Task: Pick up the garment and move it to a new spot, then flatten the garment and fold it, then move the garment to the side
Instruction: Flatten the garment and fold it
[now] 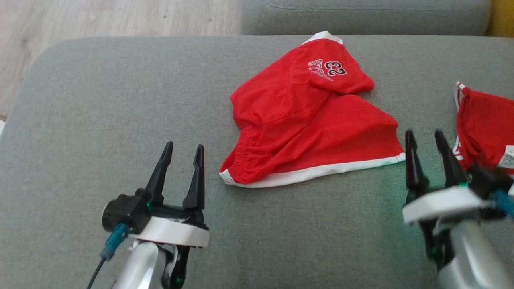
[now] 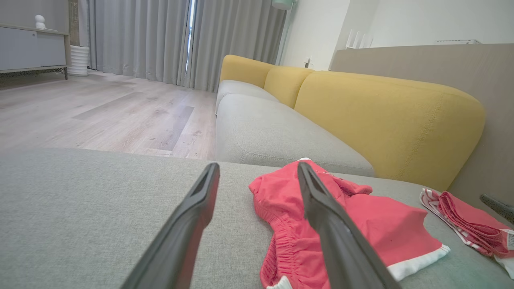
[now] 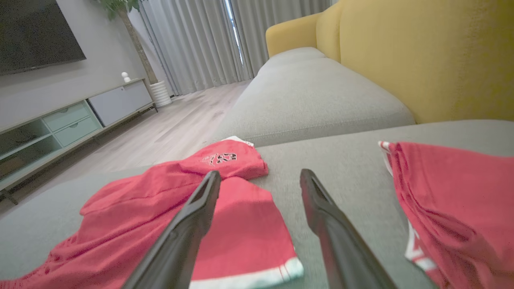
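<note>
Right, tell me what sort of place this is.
Most likely a home living room: a sofa with grey fabric seats and yellow backrests, a dark wall-mounted television above a low pale media cabinet, and long grey curtains by a wood-look floor.

Home living room, yellow sofa (image 2: 381,120), curtains (image 2: 140,40), television (image 3: 36,32)

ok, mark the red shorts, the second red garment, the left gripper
red shorts (image 1: 313,132), head view, middle of the fabric.
second red garment (image 1: 486,124), head view, red panel.
left gripper (image 1: 184,146), head view, between its fingers.
</note>
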Available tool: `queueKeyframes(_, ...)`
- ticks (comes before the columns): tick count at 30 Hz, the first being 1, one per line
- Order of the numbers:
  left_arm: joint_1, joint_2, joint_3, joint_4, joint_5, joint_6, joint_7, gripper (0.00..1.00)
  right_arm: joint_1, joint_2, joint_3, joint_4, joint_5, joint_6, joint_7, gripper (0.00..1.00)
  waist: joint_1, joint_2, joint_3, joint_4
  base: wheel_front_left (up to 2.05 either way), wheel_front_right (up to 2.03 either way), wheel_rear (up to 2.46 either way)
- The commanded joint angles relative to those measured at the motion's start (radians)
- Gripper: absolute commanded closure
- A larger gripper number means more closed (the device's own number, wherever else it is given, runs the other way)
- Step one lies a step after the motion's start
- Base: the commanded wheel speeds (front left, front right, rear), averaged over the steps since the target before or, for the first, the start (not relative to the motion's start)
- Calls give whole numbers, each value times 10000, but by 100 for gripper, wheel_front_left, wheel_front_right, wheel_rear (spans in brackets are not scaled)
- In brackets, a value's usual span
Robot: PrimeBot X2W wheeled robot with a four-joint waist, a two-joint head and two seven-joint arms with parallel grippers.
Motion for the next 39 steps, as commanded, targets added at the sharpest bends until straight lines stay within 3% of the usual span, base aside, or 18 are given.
queueKeyframes(1,-170,90,385,-324,61,-58,-65,0,187,199,-20,-558,-342,67,-133,0,0,0,-21,-44,0,0,0)
queueKeyframes(5,11,70,416,-390,72,-81,-65,0,1135,829,-499,-1253,-1189,67,-134,0,0,0,-41,-134,0,0,0)
queueKeyframes(9,37,63,271,-359,212,-110,-65,0,1376,1063,-551,-1440,-1429,67,-134,0,0,0,-23,-174,0,0,0)
queueKeyframes(16,-258,502,-394,214,824,-136,-65,0,1266,1156,-685,-1627,-1578,67,-135,0,0,0,35,-172,0,0,0)
queueKeyframes(22,-790,1289,-1914,1034,970,-142,469,0,1294,1182,-641,-1657,-1508,67,-135,0,0,0,92,-119,0,0,0)
queueKeyframes(26,-1072,1679,-2332,1380,906,-144,772,0,1293,1191,-638,-1605,-1498,67,-135,0,0,0,89,-126,0,0,0)
queueKeyframes(39,-2497,1997,-3515,2530,781,-145,1134,0,948,1201,-540,-1309,-1606,67,-130,0,0,0,490,-329,0,0,0)
